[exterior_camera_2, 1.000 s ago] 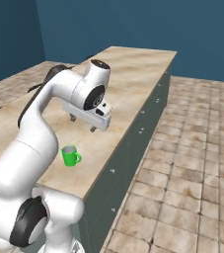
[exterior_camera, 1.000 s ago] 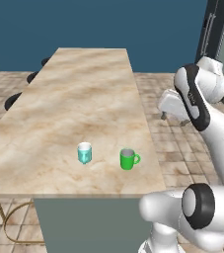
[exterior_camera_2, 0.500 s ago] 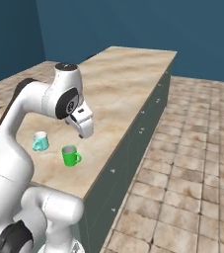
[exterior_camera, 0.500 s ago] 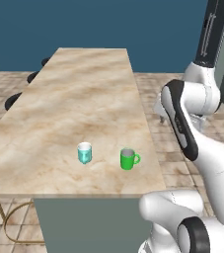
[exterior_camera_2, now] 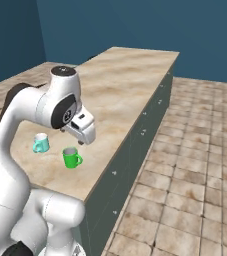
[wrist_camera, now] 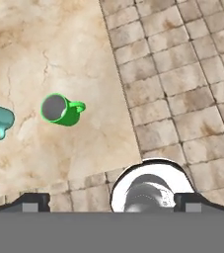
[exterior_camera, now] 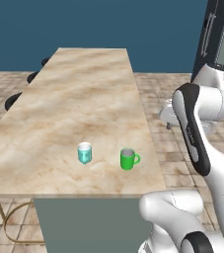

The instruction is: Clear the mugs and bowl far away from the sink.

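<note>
Two mugs stand upright, near each other but apart, at the near end of the marble counter [exterior_camera: 84, 99]: teal mug [exterior_camera: 84, 152], green mug [exterior_camera: 128, 159]. Gripper [exterior_camera_2: 80, 128] hovers above the counter edge, jaws wide apart, empty.

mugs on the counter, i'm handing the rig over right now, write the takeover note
Hand: open, holding nothing, high over the counter's near end by its edge.
Green mug: upright on the counter near the front edge, handle toward the edge.
Teal mug: upright beside it, apart, not touching.
Done: both mugs on the counter, away from the sink.
Left: locate and clear the bowl.
</note>
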Motion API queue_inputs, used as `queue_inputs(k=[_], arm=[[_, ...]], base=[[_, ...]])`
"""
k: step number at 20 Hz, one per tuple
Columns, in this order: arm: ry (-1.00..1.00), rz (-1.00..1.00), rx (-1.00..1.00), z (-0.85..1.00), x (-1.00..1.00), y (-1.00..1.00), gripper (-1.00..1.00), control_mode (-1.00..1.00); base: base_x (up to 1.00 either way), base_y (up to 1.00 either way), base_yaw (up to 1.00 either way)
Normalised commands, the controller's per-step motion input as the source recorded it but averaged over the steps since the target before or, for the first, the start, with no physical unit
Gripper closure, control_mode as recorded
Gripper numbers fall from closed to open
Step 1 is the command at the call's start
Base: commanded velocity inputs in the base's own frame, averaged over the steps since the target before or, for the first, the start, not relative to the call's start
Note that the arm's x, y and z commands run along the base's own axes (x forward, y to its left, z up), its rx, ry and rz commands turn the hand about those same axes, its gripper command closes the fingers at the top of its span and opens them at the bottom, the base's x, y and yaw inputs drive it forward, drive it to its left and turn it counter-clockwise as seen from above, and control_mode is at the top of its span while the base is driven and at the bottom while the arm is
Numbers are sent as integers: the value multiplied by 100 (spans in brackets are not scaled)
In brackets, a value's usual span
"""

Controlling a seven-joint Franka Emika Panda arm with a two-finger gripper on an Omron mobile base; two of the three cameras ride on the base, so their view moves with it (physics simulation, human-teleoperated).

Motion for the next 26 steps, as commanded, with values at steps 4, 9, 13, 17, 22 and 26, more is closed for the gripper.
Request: queue_inputs(k=[4, 9, 13, 17, 22, 26], arm=[[-14, 29, -21, 31, -41, 4, -100, -100], [-41, 18, -38, 34, -63, 26, -100, -100], [-43, 17, -14, 1, -32, 15, -100, -100], [-32, 14, -3, 0, -7, 7, -100, -100], [0, 0, 0, 0, 0, 0, -100, 100], [0, 0, 0, 0, 0, 0, -100, 100]], base=[[0, 0, 0], [0, 0, 0], [0, 0, 0], [0, 0, 0], [-3, -41, -23], [0, -37, -87]])
